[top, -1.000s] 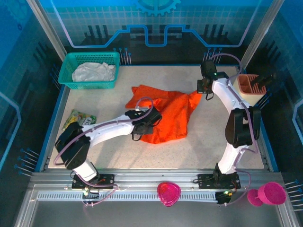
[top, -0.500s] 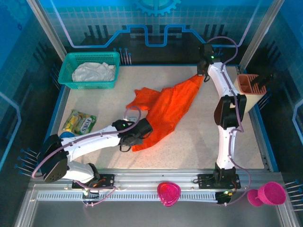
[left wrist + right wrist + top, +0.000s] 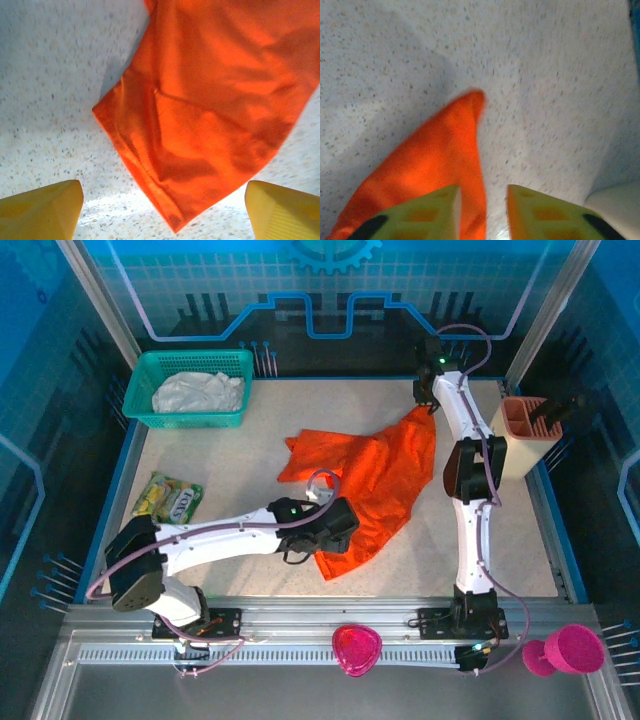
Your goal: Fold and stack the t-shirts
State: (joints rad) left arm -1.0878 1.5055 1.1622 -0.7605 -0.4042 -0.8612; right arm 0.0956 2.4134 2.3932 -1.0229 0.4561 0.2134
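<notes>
Tabletop (image 3: 230,470) is carrying one orange t-shirt (image 3: 375,475). It's lying opened out but rumpled, running diagonally from far right down to near centre, with a flap doubling over on its left side. No clean fold lines are showing, so I'm reading this as the spread-out step: folding not begun, nothing stacked.

Teal mesh basket (image 3: 195,353) is sitting at the far left corner, holding the white t-shirt (image 3: 198,393) bunched up inside. That one's looking untouched and waiting its turn.

Tan divided holder (image 3: 525,425) is standing at the right edge with something dark poking out; can't tell what.

Right gripper (image 3: 430,400) is sitting over the shirt's far tip. Its wrist view is showing the fingers narrow, with orange cloth (image 3: 435,165) running into the gap and bare tabletop showing there too. It's opening, not pinching.

Left gripper (image 3: 162,192) is hovering over the near hem (image 3: 210,110), fingers spread wide, gripping nothing.

My call on what's left: flattening, folding the orange, fetching the white, folding it, stacking.
</notes>
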